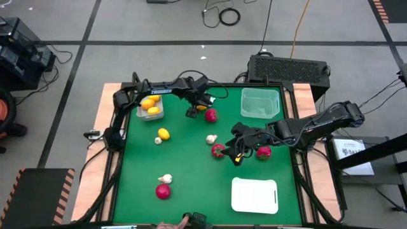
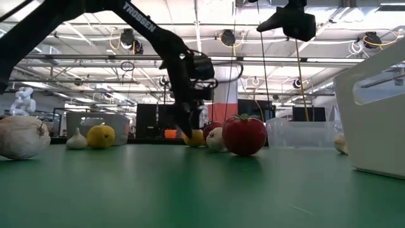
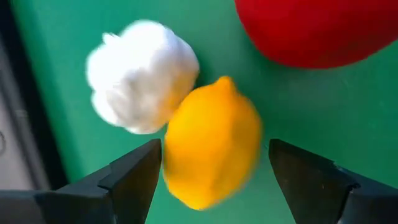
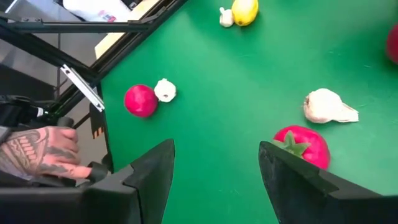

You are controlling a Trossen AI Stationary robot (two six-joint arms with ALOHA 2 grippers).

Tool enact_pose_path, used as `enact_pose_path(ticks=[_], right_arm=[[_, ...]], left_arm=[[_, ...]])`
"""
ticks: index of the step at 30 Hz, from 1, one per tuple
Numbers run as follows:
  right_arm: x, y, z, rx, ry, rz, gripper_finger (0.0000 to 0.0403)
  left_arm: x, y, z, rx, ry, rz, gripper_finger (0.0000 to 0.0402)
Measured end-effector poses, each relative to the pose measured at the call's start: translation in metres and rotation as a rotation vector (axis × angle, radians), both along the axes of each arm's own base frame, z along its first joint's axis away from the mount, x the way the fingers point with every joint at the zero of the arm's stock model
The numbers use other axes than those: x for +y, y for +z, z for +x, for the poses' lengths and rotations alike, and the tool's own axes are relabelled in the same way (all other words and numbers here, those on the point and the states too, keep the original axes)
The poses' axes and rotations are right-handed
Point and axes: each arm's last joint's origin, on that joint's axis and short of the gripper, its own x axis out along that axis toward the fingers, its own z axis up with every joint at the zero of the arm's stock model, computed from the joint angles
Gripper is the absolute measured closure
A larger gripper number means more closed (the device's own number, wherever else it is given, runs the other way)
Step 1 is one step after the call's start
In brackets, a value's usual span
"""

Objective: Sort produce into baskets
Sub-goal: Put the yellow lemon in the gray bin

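Green felt covers the worktop. Between the spread fingers of the left claw lies a smooth yellow lemon-shaped fruit, probably light, hard and slippery; grip its middle. A white garlic-like bulb touches it. The right claw hovers spread, empty.

Left gripper straddles a lemon; garlic touches it, apparently crowding one finger's path.

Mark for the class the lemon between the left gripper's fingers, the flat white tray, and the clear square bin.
lemon [image 3: 211,143]: left wrist view, middle of rind.
flat white tray [image 1: 254,194]: high view, bare centre.
clear square bin [image 1: 260,104]: high view, floor.
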Motion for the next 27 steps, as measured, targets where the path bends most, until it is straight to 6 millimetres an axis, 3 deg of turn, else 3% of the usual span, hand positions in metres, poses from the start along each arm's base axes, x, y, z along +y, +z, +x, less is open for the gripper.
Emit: enact_pose_path(ticks=[5, 18, 27], right_arm=[[0.0, 0.0, 0.0, -0.001, -0.01, 0.006, 0.0179], [0.0, 0.0, 0.0, -0.001, -0.018, 0.014, 0.0179], [0.003, 0.0, -0.001, 0.0, -0.005, 0.011, 0.0179]], left_arm=[[0.0, -0.017, -0.002, 0.071, 0.015, -0.035, 0.01], [-0.002, -0.015, 0.002, 0.038, 0.065, -0.038, 0.0102], [-0.003, -0.014, 0.001, 0.027, 0.161, -0.087, 0.0179]])
